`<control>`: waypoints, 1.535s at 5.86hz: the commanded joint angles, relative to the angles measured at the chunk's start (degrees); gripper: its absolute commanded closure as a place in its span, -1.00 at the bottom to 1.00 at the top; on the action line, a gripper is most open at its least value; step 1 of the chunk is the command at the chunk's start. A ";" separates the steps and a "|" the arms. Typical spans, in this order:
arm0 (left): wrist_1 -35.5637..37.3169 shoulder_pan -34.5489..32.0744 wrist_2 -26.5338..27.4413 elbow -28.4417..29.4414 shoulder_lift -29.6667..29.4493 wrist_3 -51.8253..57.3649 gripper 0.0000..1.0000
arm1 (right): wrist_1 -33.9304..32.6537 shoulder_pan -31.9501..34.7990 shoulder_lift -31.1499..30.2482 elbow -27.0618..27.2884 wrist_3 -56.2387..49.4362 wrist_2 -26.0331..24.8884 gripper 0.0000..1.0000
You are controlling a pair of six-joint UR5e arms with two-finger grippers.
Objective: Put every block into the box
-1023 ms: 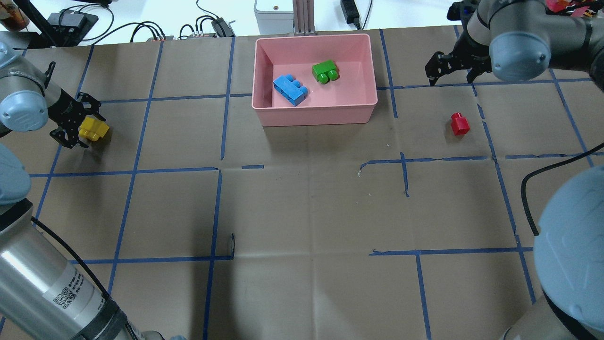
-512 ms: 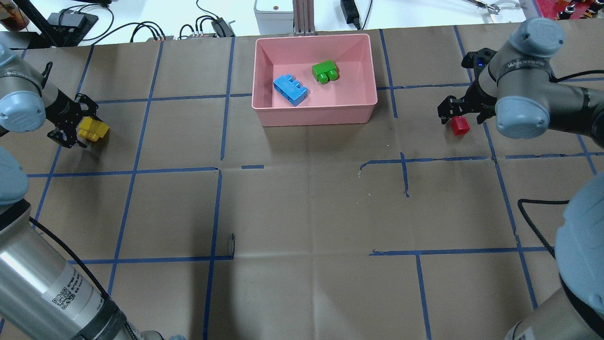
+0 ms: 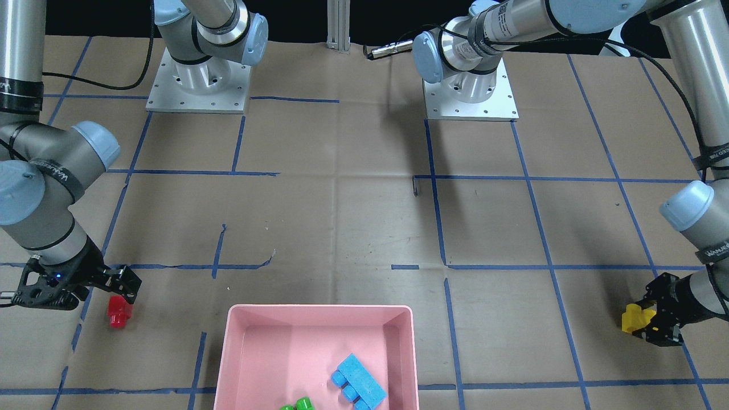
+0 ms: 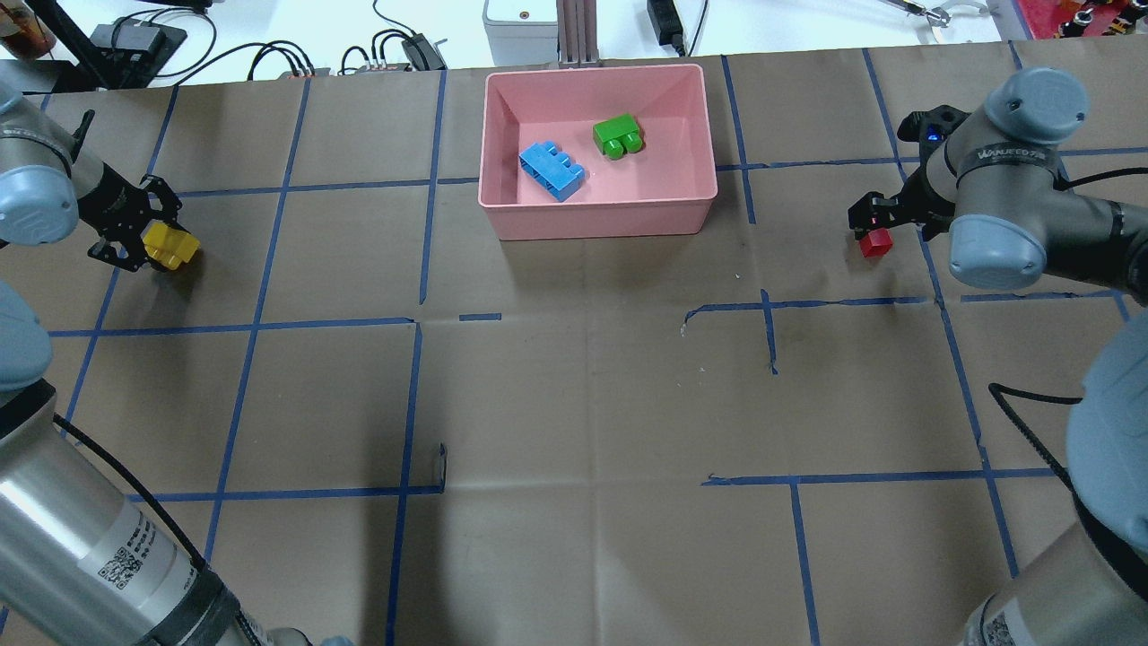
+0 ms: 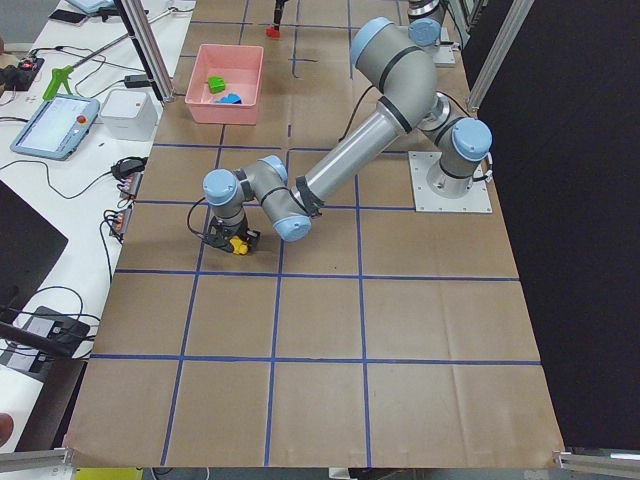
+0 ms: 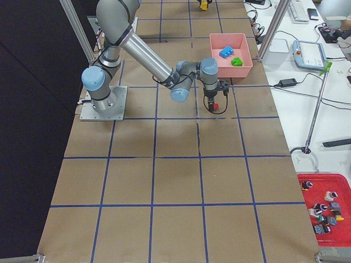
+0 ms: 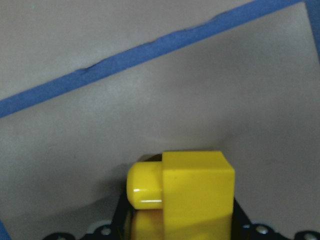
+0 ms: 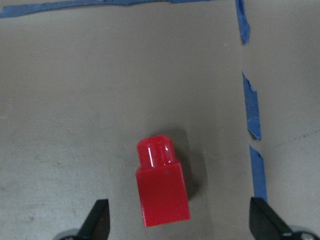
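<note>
The pink box [image 4: 596, 224] stands at the table's far middle. A light-blue brick [image 4: 552, 170] and a green brick [image 4: 619, 136] lie in it. My left gripper [image 4: 143, 238] is shut on the yellow brick [image 4: 172, 248] at the far left, close to the paper. The left wrist view shows the yellow brick [image 7: 195, 195] filling the space between the fingers. My right gripper [image 4: 877, 224] is open, low over the red brick [image 4: 874, 243]. In the right wrist view the red brick [image 8: 162, 192] lies between the two spread fingertips [image 8: 100, 220], untouched.
Brown paper with a blue tape grid covers the table [image 4: 574, 404]. Cables and small devices [image 4: 404, 49] lie beyond the far edge, behind the box. The arm bases [image 3: 196, 85] stand at the robot's side.
My right arm has swung down and toward the red brick, so its open fingers now straddle it. My left gripper has closed on the yellow brick.
</note>
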 commanded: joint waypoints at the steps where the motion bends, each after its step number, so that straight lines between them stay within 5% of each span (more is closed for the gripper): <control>1: -9.50 -0.62 -0.02 5.46 3.87 3.39 0.87 | -0.99 0.47 1.99 -0.44 0.06 0.25 -0.93; 2: -18.36 -2.02 -0.20 10.11 6.24 8.01 1.00 | -1.43 0.56 2.35 -0.53 0.06 0.34 -0.77; 5: -27.84 -14.11 -0.02 18.76 7.67 13.93 1.00 | -0.65 0.73 2.35 -0.44 -2.29 2.96 0.60; 6: -27.77 -20.34 -0.29 18.86 7.32 14.03 1.00 | -0.21 0.73 1.92 -0.79 -5.27 2.89 0.83; 7: -26.99 -26.75 -2.46 19.38 6.97 13.42 1.00 | 3.45 1.43 1.04 -4.45 -8.17 2.80 0.83; 8: -26.80 -32.30 -5.88 21.30 5.49 12.11 0.92 | 19.59 3.70 0.60 -13.19 -8.72 2.37 0.87; 9: -26.72 -35.92 -6.00 23.93 3.04 8.62 1.00 | 27.41 6.85 0.68 -21.98 -8.73 1.49 0.88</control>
